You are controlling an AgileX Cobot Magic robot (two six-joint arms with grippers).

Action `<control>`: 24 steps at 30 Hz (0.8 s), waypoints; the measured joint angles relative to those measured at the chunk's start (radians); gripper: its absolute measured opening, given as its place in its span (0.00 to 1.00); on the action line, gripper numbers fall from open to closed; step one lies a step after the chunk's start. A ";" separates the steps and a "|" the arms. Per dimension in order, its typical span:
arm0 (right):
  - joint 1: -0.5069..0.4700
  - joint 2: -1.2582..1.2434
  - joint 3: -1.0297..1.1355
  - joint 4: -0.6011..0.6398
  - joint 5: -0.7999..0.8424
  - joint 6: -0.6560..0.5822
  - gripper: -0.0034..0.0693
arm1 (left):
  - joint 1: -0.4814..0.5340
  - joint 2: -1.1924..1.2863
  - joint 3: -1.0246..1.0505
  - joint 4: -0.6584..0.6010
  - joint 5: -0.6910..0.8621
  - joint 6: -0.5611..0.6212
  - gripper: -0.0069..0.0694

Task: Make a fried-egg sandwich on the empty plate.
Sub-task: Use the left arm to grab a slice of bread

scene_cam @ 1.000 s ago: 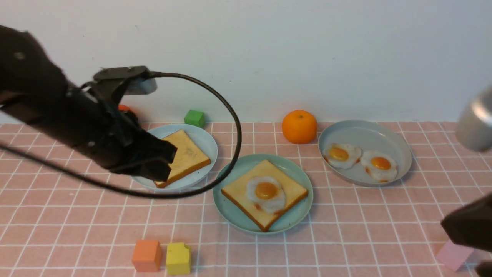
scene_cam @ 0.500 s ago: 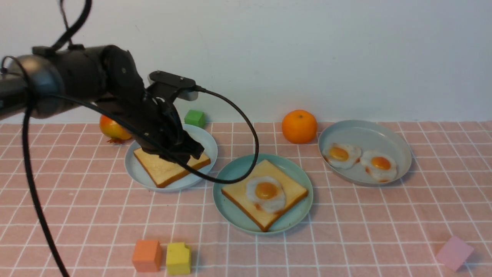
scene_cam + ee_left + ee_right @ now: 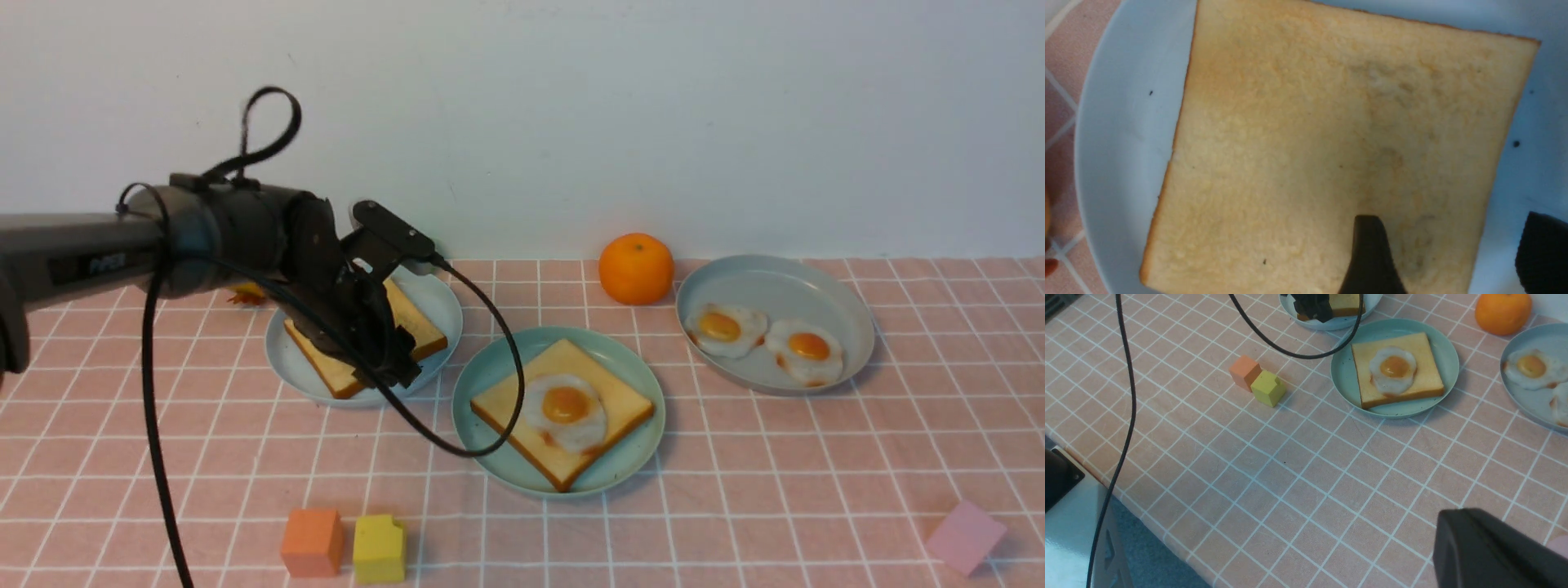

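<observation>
Left tool (image 3: 396,363) is held spread open at the bare toast slice (image 3: 1310,143) on the pale-blue plate (image 3: 282,363), one finger over its face, the other past its edge. Egg-topped toast slice (image 3: 506,408) is seated on the teal plate (image 3: 506,359), mid-worktop (image 3: 735,490). Right tool (image 3: 1494,547) is only partly seen; it is shut.

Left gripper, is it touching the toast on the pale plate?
Cannot tell. In the left wrist view the left gripper has one finger over the toast; neither contact nor gap shows.
</observation>
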 joint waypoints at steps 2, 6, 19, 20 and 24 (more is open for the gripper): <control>0.000 0.000 0.000 0.003 -0.001 0.000 0.06 | 0.000 0.013 0.000 0.031 -0.012 0.000 0.73; 0.000 0.000 0.000 0.021 -0.002 0.000 0.06 | -0.002 0.028 -0.006 0.091 -0.026 -0.001 0.66; 0.000 0.000 0.000 0.079 -0.003 0.000 0.07 | -0.005 0.036 -0.015 0.126 -0.039 0.000 0.35; 0.000 0.000 0.000 0.083 -0.003 0.000 0.07 | -0.005 0.028 -0.015 0.126 -0.037 0.000 0.35; 0.000 0.000 0.000 0.091 -0.003 0.000 0.07 | -0.006 -0.041 -0.003 0.131 -0.008 0.000 0.27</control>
